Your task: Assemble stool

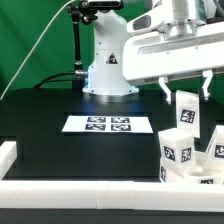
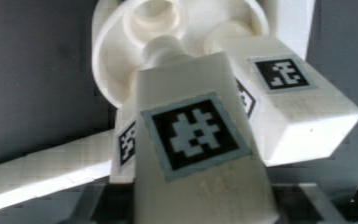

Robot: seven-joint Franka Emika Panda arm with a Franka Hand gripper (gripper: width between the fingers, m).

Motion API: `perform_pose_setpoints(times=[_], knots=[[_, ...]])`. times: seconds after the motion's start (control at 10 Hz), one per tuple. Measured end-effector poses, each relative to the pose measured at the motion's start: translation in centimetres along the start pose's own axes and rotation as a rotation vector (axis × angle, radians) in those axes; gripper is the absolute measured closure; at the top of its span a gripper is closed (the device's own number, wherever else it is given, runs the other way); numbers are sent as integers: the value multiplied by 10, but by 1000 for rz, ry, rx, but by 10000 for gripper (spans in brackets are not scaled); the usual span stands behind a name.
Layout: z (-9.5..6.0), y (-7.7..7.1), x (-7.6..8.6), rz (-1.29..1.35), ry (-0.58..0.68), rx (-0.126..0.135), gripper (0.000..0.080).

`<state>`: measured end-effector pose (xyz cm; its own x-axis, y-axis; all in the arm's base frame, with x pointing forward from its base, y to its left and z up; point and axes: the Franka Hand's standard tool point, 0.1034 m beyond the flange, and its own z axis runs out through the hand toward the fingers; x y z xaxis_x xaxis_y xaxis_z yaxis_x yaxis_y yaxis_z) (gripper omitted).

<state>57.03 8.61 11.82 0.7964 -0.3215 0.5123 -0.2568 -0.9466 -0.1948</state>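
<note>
- The gripper [image 1: 183, 92] hangs at the exterior view's right, fingers pointing down, jaws drawn in — closed on the top of a white stool leg [image 1: 185, 112] that stands upright directly beneath it.
- In the wrist view this held leg [image 2: 202, 130] fills the near field, its tagged face toward the camera and its long axis running away from the gripper toward the seat; the fingertips themselves are not clearly visible there.
- The relation that matters: the leg's far end lies right at the round seat [image 2: 158, 45], over one of its sockets, so leg and socket look roughly in line. I judge the coming move to be a push or twist along that axis — whether the leg is already seated I cannot tell.
- Just beside it, a second leg [image 2: 291, 95] stands from the seat, touching or nearly touching the held one.
- In the exterior view the seat [image 1: 195, 180] rests on the black surface [image 1: 50, 120], against the white border rail [image 1: 80, 192], at lower right.
- Farther off, the marker board [image 1: 108, 124] lies flat at mid-surface, well apart from the stool.
- Farthest, the arm's white base [image 1: 108, 65].
</note>
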Motion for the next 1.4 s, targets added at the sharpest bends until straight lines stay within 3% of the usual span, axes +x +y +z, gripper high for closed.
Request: perform_pose_setpoints(times=[1.4], knots=[[14, 2, -20, -14, -23, -10, 471]])
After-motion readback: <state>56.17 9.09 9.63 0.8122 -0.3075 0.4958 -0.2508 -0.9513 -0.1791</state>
